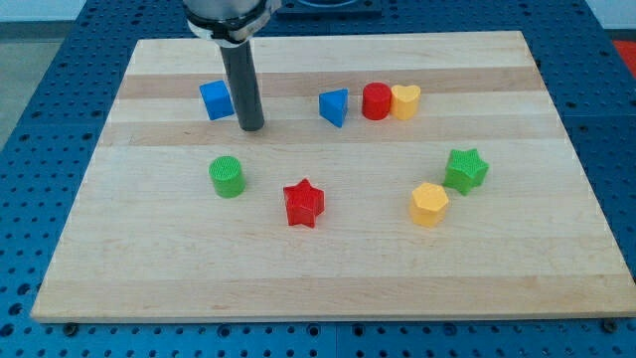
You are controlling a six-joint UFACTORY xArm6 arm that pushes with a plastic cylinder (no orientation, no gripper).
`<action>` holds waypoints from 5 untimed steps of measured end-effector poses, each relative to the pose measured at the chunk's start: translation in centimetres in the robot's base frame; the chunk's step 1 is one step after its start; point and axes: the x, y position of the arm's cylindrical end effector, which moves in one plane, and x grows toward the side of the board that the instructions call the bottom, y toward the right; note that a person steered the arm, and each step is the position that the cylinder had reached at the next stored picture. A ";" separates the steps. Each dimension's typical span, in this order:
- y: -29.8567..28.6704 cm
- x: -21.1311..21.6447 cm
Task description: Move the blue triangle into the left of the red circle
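The blue triangle [335, 106] lies on the wooden board in the upper middle, just left of the red circle [376, 101] with a small gap between them. My tip [251, 128] rests on the board well to the left of the blue triangle. It stands just right of and slightly below a blue cube [216, 100], close to it.
A yellow heart [405, 101] touches the red circle's right side. A green cylinder [228, 177] sits lower left, a red star [303, 203] at lower middle, a yellow hexagon [429, 204] and a green star [465, 170] at lower right. The board's top edge [338, 38] is near.
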 end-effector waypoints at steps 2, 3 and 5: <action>4.6 -0.6; 6.2 -0.9; 9.2 -1.9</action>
